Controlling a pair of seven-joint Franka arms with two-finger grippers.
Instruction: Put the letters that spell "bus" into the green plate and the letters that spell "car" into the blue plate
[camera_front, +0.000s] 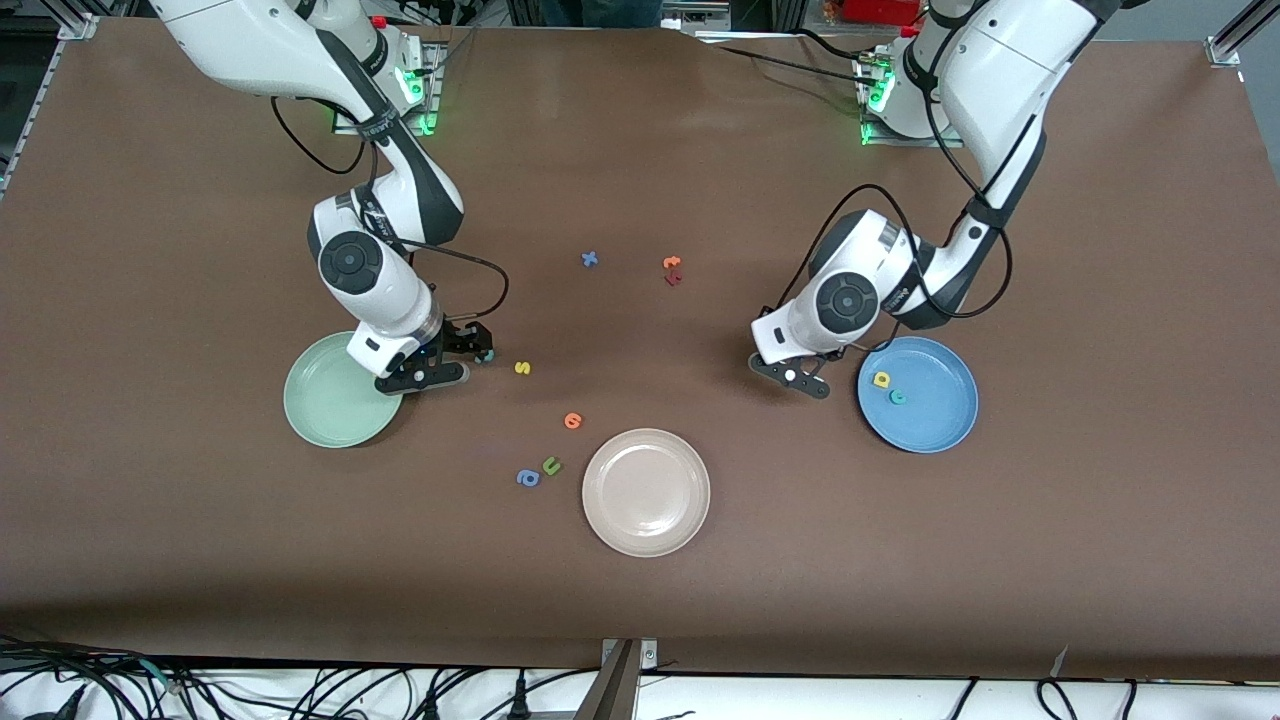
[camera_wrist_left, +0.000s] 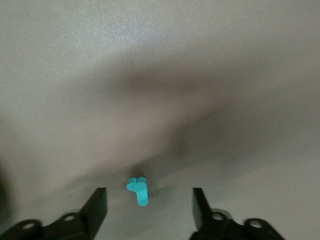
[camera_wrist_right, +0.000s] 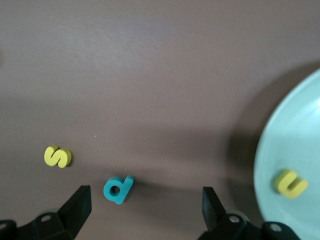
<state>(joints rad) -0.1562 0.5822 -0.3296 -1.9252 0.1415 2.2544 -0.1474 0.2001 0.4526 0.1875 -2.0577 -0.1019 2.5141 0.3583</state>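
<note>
Toward the right arm's end of the surface, in the lower half of the frame, lies the green plate (camera_front: 318, 412); the right wrist view shows the yellow u (camera_wrist_right: 291, 182) inside it near the rim. Just beside the plate, the right pincer (camera_wrist_right: 145, 194) hangs low over the surface with its fingers spread wide. The teal b (camera_wrist_right: 118, 189) lies flat between them, touching neither. The yellow s (camera_front: 521, 368) rests on the surface next along, near the b. Lower in the frame sit a blue a (camera_front: 527, 478), an olive-green u (camera_front: 551, 465) and an orange letter (camera_front: 572, 420), then the beige-pink plate (camera_front: 646, 492) at lower centre. Above centre are a blue x (camera_front: 589, 259) and two orange-red letters (camera_front: 672, 270). Farther along, the left pincer (camera_wrist_left: 148, 192) is low over the surface beside the blue plate (camera_front: 935, 425), fingers spread either side of the teal r (camera_wrist_left: 139, 191) without gripping it. The blue plate holds the yellow a (camera_front: 881, 379) and the teal c (camera_front: 897, 397).
</note>
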